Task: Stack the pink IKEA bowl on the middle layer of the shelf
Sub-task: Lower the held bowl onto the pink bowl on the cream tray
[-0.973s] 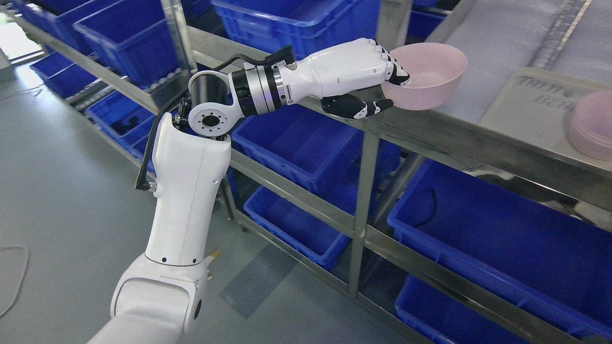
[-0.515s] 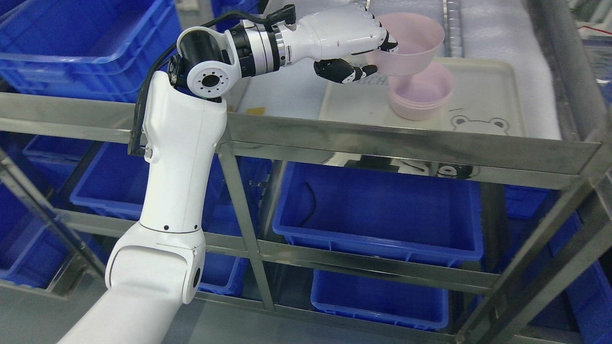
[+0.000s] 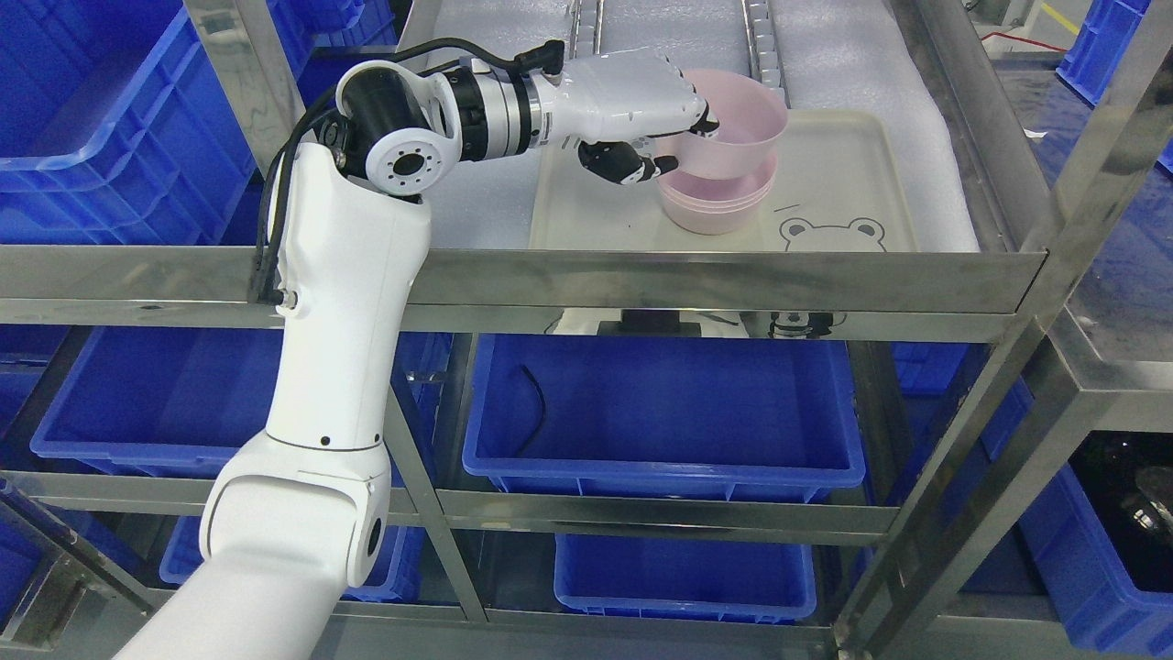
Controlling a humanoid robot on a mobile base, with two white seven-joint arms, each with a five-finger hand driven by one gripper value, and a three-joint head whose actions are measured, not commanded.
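Head view shows your left hand [image 3: 641, 110] with fingers pinching the pink bowl's [image 3: 738, 137] near-left rim, tilted just above the stack [image 3: 719, 206] on the tray [image 3: 852, 183]; next, level it, lower, release

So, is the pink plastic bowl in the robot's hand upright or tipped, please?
Upright: pink plastic bowl, gripped by left hand, opens upward above the stacked pink bowls.

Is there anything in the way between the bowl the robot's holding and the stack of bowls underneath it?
Nothing visible. The left hand grips the pink bowl by its near rim, directly above the bowl stack on the tray.
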